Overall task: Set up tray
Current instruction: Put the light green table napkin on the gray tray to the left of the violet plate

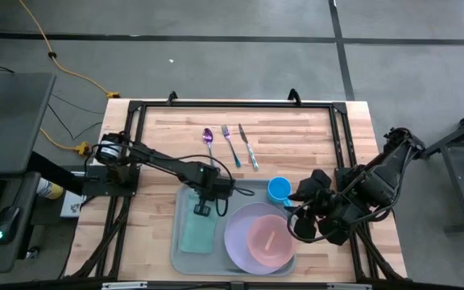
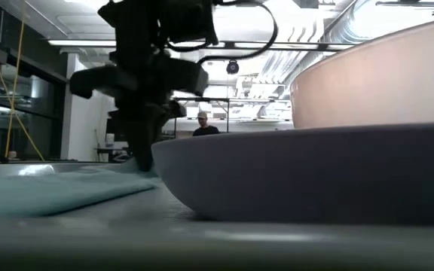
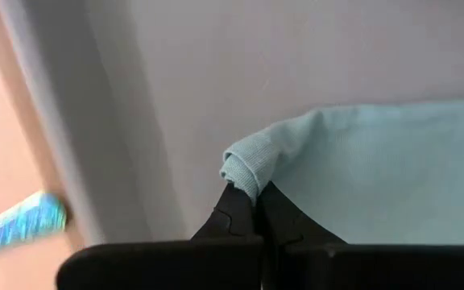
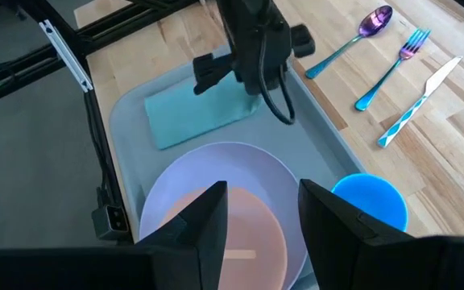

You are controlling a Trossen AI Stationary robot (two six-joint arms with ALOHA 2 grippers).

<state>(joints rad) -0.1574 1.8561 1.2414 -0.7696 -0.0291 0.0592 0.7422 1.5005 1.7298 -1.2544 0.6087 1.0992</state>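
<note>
High view. The tray [image 1: 185, 256] lies at the near middle of the worktop [image 1: 312, 133]. On its left half is a teal cloth [image 1: 196, 234]; on its right half a lavender plate [image 1: 238, 242] carries a pink bowl [image 1: 268, 242]. A blue cup [image 1: 279, 190] stands in the tray's far right corner. Farther back lie a spoon [image 1: 209, 142], a fork [image 1: 230, 144] and a knife [image 1: 248, 146], side by side. The left hand [image 1: 203, 209] is over the cloth's far edge; the right hand [image 1: 300, 219] hovers near the tray's right rim.

Low view. The left hand [image 2: 143, 154] reaches down to the cloth [image 2: 44, 190]; the plate [image 2: 307, 173] and bowl [image 2: 375, 79] fill the right. A person [image 2: 205, 126] shows far behind.

Left wrist view. The left hand [image 3: 254, 201] is closed, pinching a bunched corner of the cloth [image 3: 377, 173] over the tray [image 3: 216, 72].

Right wrist view. The right hand [image 4: 263, 211] stands partly open and empty above the bowl [image 4: 244, 234].
</note>
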